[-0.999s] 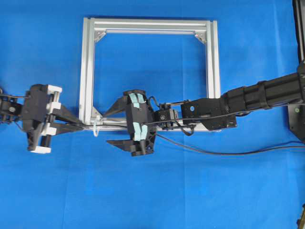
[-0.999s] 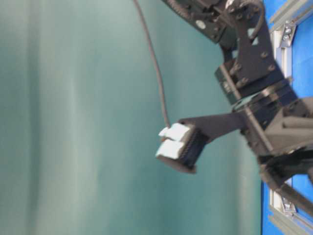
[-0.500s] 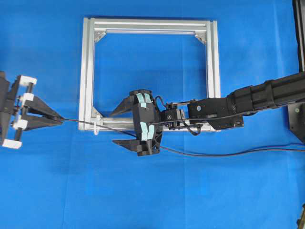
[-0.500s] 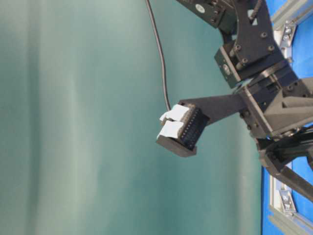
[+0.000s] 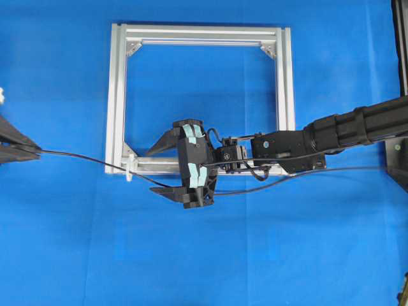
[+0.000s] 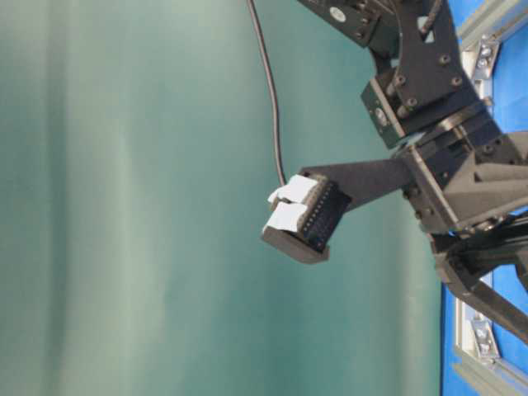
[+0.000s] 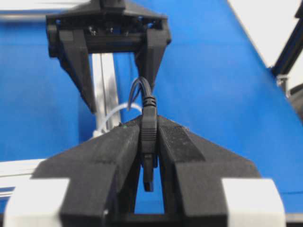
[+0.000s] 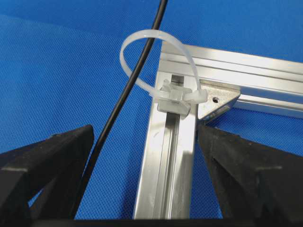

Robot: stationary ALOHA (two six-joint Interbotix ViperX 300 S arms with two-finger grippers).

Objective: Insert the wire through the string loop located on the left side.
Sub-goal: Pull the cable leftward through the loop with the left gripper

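Note:
The wire (image 5: 83,157) is a thin black cable. It runs from my left gripper (image 5: 33,151) at the left edge, through the white string loop (image 5: 129,171) on the frame's lower left corner, under my right gripper (image 5: 160,167) and off to the right. My left gripper (image 7: 149,124) is shut on the wire's slim plug (image 7: 148,142). In the right wrist view the wire (image 8: 135,68) passes inside the string loop (image 8: 187,56). My right gripper (image 8: 146,130) is open, astride the frame's bar, holding nothing. The table-level view shows the wire (image 6: 269,91) leading to a white-padded finger (image 6: 293,216).
The square aluminium frame (image 5: 118,95) lies flat on the blue mat, with silver corner brackets (image 5: 133,47). My right arm (image 5: 344,131) reaches across from the right over the frame's lower bar. A black mount (image 5: 396,159) stands at the right edge.
My left gripper has drawn back to the left edge with the plug, pulling the wire through the loop and taking up its slack. The right gripper shifted slightly right, then held still.

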